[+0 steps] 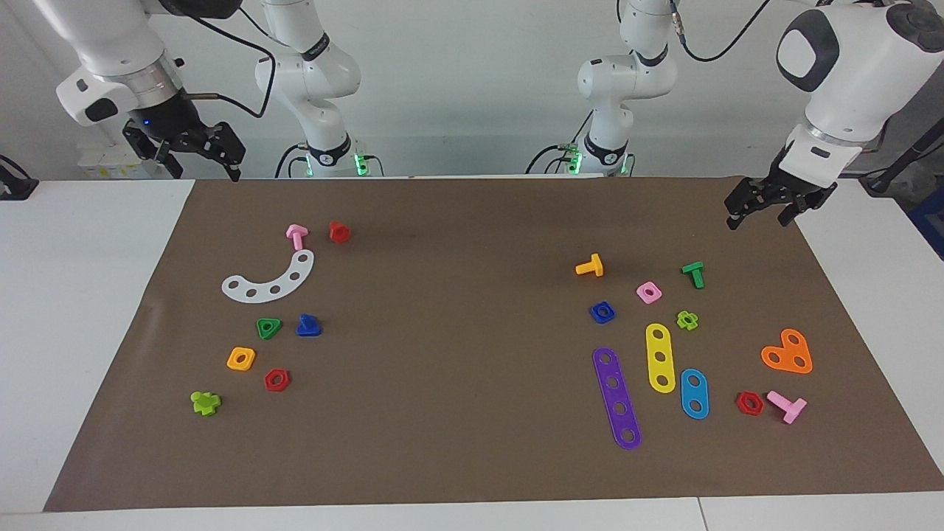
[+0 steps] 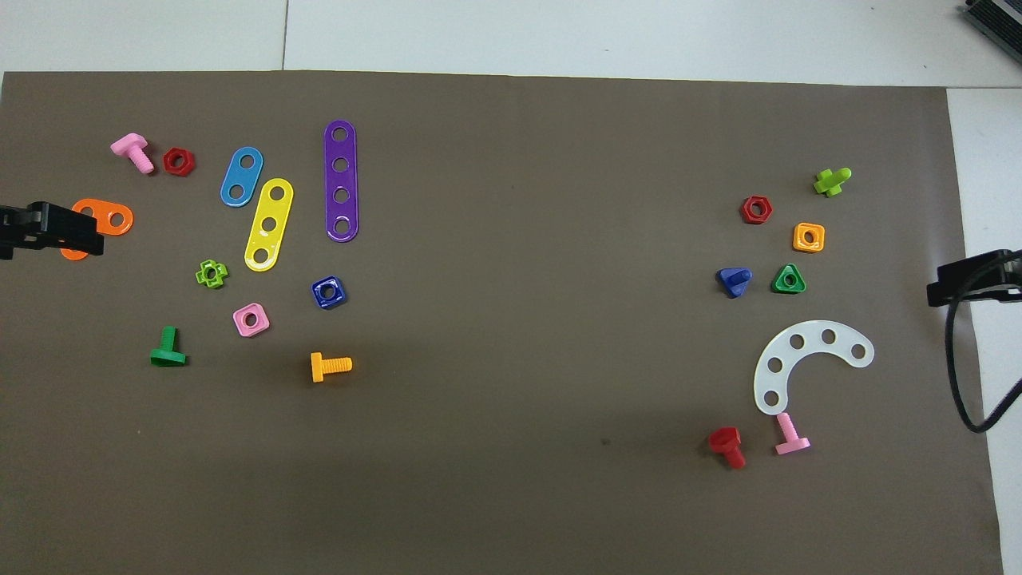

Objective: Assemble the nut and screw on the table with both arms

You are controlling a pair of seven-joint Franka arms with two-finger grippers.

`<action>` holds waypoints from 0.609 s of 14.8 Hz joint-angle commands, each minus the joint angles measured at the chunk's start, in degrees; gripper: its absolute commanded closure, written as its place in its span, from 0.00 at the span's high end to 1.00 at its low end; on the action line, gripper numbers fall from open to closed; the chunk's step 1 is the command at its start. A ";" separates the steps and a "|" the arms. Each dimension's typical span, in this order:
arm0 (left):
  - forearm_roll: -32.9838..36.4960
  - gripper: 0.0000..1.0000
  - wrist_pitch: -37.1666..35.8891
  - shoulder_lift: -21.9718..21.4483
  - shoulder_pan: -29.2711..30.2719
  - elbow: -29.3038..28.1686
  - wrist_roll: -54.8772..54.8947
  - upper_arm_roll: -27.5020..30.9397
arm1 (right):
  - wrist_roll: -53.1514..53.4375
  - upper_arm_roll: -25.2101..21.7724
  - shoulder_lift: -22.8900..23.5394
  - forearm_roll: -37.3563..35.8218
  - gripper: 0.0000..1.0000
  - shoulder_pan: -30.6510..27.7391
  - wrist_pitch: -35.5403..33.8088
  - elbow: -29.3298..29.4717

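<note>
The blue square nut (image 1: 602, 312) (image 2: 328, 292) lies flat on the brown mat (image 1: 457, 346) toward the left arm's end of the table, beside a pink square nut (image 1: 649, 292). The blue screw (image 1: 308, 325) (image 2: 734, 280) lies toward the right arm's end, beside a green triangular nut (image 1: 268, 328). My left gripper (image 1: 758, 217) (image 2: 76, 235) is open and empty, raised over the mat's edge at its end. My right gripper (image 1: 206, 171) (image 2: 954, 286) is open and empty, raised over the mat's edge at its end.
Near the nut lie an orange screw (image 1: 590, 266), a green T-shaped screw (image 1: 694, 273), purple (image 1: 616, 398), yellow and blue strips and an orange heart plate (image 1: 788, 352). Near the screw lie a white curved strip (image 1: 269, 280), an orange square nut (image 1: 241, 358), a red nut and pink and red screws.
</note>
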 commanded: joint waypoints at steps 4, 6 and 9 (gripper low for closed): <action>-0.93 1.00 1.43 -1.68 0.40 -2.18 0.44 -0.14 | -0.49 1.23 -1.51 -0.17 1.00 -1.30 1.01 -2.04; -0.93 1.00 1.43 -1.68 0.40 -2.18 0.44 -0.14 | -0.13 1.41 -2.30 -0.08 1.00 -1.21 4.33 -4.22; -0.93 1.00 1.43 -1.68 0.40 -2.18 0.44 -0.14 | -1.27 1.41 -2.65 0.01 1.00 -1.39 7.60 -5.47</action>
